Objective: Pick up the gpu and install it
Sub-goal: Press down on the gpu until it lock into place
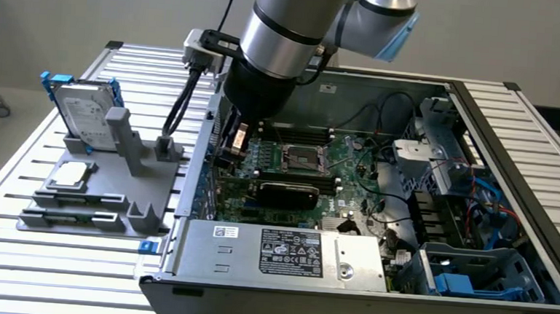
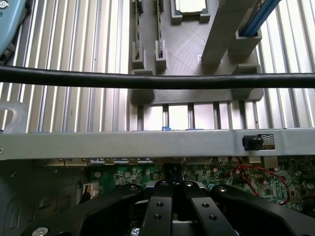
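The gpu (image 1: 283,194) shows its glossy black shroud inside the open computer case (image 1: 512,178), lying across the green motherboard (image 1: 357,169) just in front of the processor socket (image 1: 300,157). My gripper (image 1: 230,152) hangs inside the case close to its wall on the exterior view's left, a little behind and beside the gpu. In the wrist view the black fingers (image 2: 157,206) are pressed together and the gripper (image 2: 173,189) is shut, with nothing seen between them. Below them lie the motherboard (image 2: 221,174) and the case wall (image 2: 147,145).
A grey fixture (image 1: 112,190) outside the case holds a silver hard drive with blue rails (image 1: 83,116) and a square processor chip (image 1: 72,176). A power supply (image 1: 274,251) fills the case's front. A black cable (image 2: 147,81) crosses the wrist view. Drive cages and wires crowd the case's right.
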Robot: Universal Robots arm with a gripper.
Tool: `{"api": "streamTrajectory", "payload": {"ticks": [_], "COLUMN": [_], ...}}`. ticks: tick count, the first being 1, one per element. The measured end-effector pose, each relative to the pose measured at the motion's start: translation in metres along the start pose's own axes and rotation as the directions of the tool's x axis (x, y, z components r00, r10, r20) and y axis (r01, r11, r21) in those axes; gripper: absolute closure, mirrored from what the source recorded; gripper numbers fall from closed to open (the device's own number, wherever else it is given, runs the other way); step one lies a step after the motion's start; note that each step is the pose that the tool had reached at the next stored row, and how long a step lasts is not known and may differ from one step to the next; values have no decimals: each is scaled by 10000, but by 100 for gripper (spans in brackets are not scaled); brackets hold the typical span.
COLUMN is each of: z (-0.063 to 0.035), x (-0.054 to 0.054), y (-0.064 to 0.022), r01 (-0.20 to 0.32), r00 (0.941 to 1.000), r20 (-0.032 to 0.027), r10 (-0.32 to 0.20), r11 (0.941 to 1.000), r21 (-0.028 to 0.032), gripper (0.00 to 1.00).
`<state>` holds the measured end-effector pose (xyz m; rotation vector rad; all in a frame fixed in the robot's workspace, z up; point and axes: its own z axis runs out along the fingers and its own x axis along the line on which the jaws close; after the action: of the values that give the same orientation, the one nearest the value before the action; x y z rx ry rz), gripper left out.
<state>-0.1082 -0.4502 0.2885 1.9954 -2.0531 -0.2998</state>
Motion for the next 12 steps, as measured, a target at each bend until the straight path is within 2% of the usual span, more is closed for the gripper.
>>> {"api": "streamTrajectory", "payload": {"ticks": [5, 12], "z": [-1, -64], "x": [-1, -2], "y": [-11, -119], "r01": [-6, -7], "r00": [10000, 10000], "r20": [3, -8], "r10": [6, 7], "r11": [10000, 10000], "r21": [0, 1], "gripper": [89, 89]}}
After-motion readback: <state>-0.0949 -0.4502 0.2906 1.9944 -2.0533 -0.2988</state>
